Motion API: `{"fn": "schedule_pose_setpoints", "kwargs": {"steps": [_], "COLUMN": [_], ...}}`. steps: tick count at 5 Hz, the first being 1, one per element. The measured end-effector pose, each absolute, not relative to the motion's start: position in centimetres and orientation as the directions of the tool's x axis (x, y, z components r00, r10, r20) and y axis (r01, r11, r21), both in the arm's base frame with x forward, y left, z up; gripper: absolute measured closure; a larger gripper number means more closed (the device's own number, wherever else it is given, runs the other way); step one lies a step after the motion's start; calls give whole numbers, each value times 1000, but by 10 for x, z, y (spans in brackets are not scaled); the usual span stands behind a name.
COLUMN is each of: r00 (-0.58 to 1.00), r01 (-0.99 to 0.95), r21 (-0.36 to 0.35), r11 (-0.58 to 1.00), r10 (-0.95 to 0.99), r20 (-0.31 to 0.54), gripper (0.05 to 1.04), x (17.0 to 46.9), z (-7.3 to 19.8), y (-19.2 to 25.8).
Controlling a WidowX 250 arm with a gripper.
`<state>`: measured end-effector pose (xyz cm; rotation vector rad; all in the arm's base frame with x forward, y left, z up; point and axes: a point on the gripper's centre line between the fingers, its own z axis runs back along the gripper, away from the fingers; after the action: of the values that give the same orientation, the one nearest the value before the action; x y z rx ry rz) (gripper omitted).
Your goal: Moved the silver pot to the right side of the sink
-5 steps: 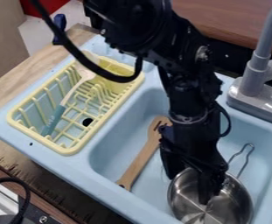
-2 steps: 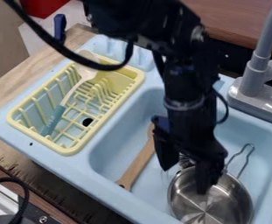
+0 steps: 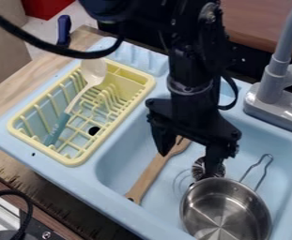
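From where I'm standing, the job looks all but finished. The silver pot [image 3: 225,211] sits in the right half of the blue sink [image 3: 124,152], down at the near end, which is the side the task asks for. It's upright, its mouth facing up and its wire handle [image 3: 257,174] pointing toward the far right, leaning up beside the basin's wall.

The black gripper [image 3: 187,165] hangs over the middle of the basin with its two fingers spread well apart and nothing held between them. One finger comes down by the wooden spatula [image 3: 149,179], the other right by the pot's far rim; whether that one touches the metal I can't tell from here.

So the placing itself seems done, I'd say. All that's left, as I judge it, is for the arm to lift away without that right-hand finger catching the rim and nudging the pot. The spatula lies to the pot's left, apart from it, and the drain [image 3: 205,168] is just past the pot's far edge.
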<state>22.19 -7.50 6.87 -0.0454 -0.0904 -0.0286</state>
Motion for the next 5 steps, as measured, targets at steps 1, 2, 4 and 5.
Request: {"fn": "schedule_pose_setpoints", "kwargs": {"steps": [1,2,4,5], "r00": [990,968,950,963], "r01": [-55,-180,-270,-231], "r21": [-31,-28,-38,-72], "r11": [998,983,962,970], "r10": [59,182,272,239], "r20": [127,174,154,126], "gripper": [86,86,86,86], "x": [235,252,270,278], "z": [76,88,86,88], "y": [-64,-48,-25,-15]}}
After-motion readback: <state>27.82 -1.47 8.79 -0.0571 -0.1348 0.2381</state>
